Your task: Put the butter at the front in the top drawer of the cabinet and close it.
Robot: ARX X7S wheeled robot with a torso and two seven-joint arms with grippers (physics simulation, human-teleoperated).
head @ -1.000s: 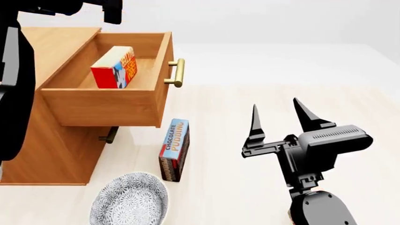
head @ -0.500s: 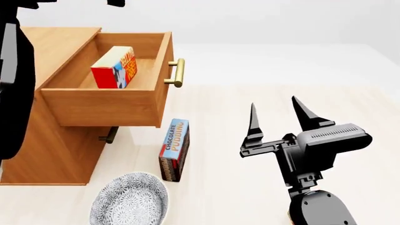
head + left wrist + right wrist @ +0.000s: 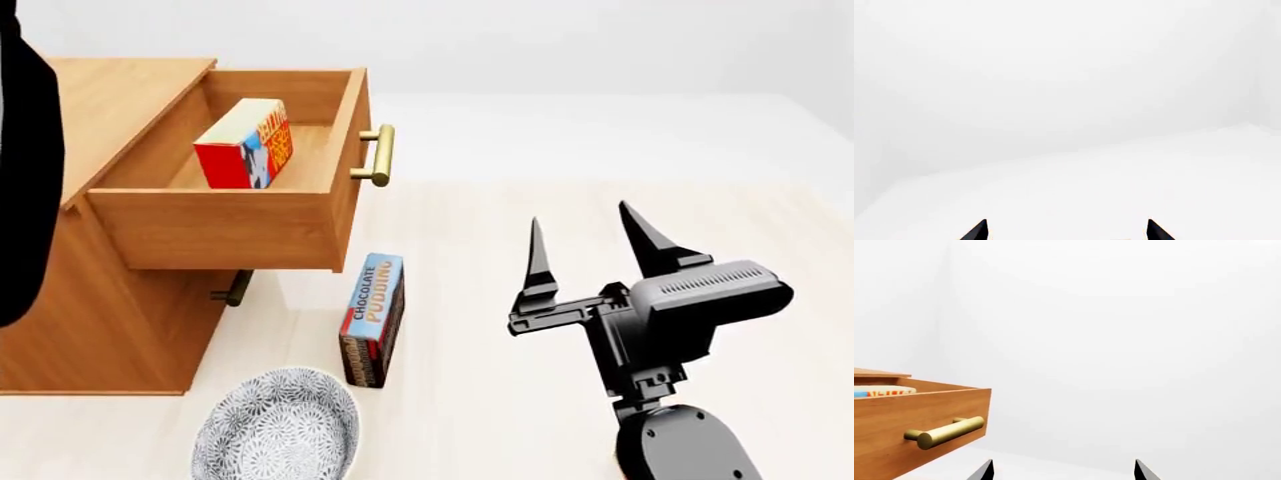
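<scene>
Your right pincer (image 3: 581, 238) hangs over the pale floor (image 3: 534, 400) to the right of the cabinet (image 3: 120, 310), its two dark fingers spread wide with nothing between them; in the right wrist view only the very tips show at the frame edge, well apart. Your left pincer (image 3: 1066, 231) is also open and empty as far as you can tell: the left wrist view catches just two black tips against blank white, and the head view shows only a dark mass of that arm cut off along its left edge. The butter (image 3: 244, 143) stands inside the top drawer (image 3: 214, 225), which is pulled well out; the carton sits toward the drawer's left wall, its lower part hidden by the front panel. From the right wrist view you see only a thin strip of the carton's top above the drawer wall, with the brass handle (image 3: 944, 432) sticking out below it. The lower drawer's handle (image 3: 234, 290) is mostly shadowed under the open drawer. A chocolate pudding box (image 3: 371, 318) stands on the floor beside the cabinet, and a patterned bowl (image 3: 278, 425) is cut off by the bottom edge of the head view.
</scene>
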